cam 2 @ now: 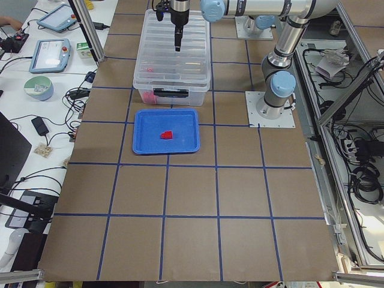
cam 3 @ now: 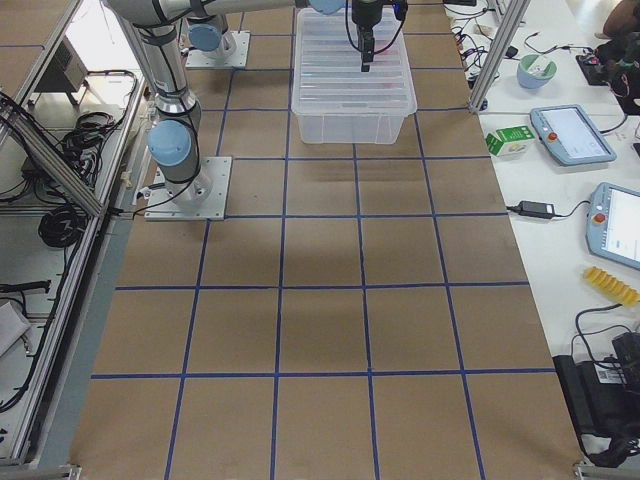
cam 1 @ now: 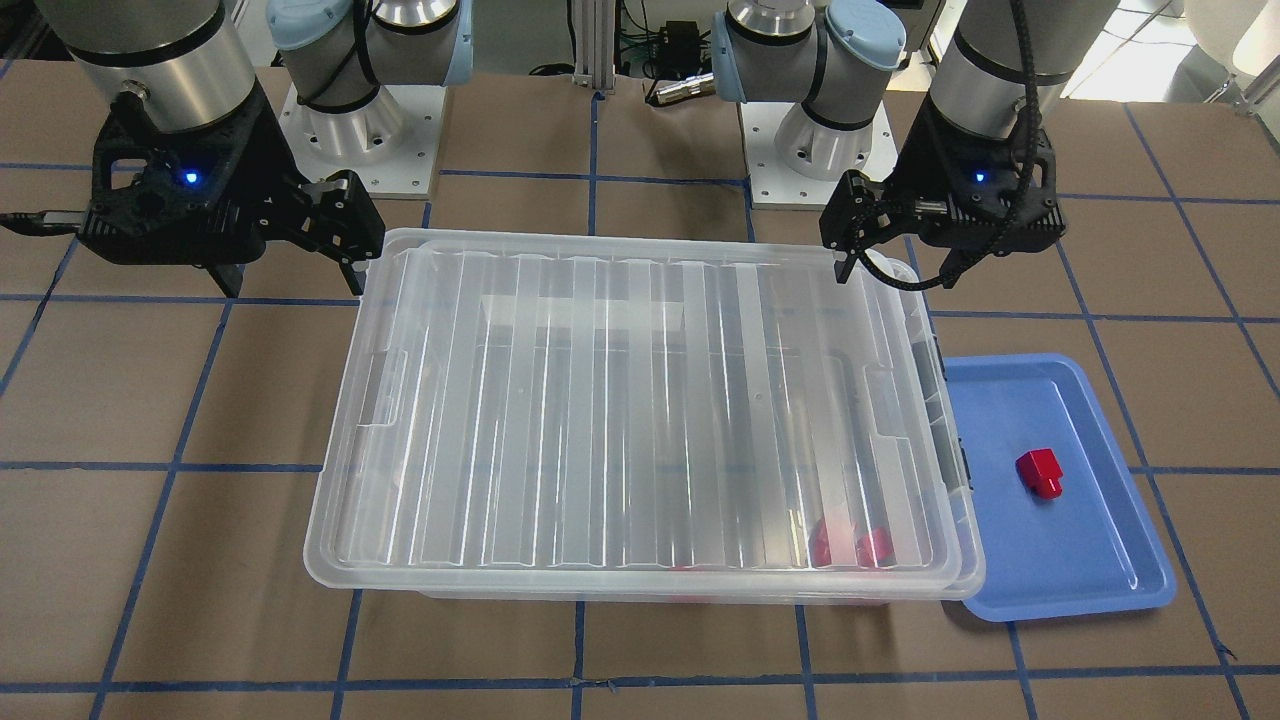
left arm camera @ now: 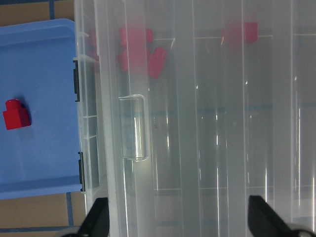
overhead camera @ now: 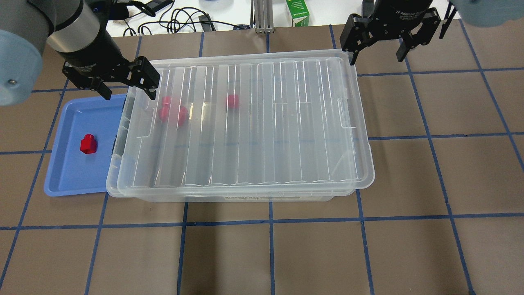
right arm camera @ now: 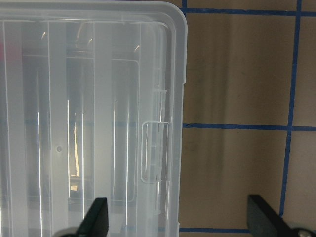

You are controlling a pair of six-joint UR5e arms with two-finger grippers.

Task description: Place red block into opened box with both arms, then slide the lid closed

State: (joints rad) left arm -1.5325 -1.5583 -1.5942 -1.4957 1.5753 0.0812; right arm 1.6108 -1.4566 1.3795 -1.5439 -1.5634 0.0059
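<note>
The clear box stands mid-table with the ribbed lid lying on it, shifted slightly toward my right, so a strip of box rim shows at its left end. One red block lies on the blue tray. More red blocks sit inside the box under the lid. My left gripper hangs open high above the lid's left end. My right gripper is open, high above the lid's right end, empty.
The blue tray butts against the box's end with the dark grey clip. Both arm bases stand behind the box. Cables and a green carton lie past the table's far edge. Brown table with a blue tape grid surrounds everything.
</note>
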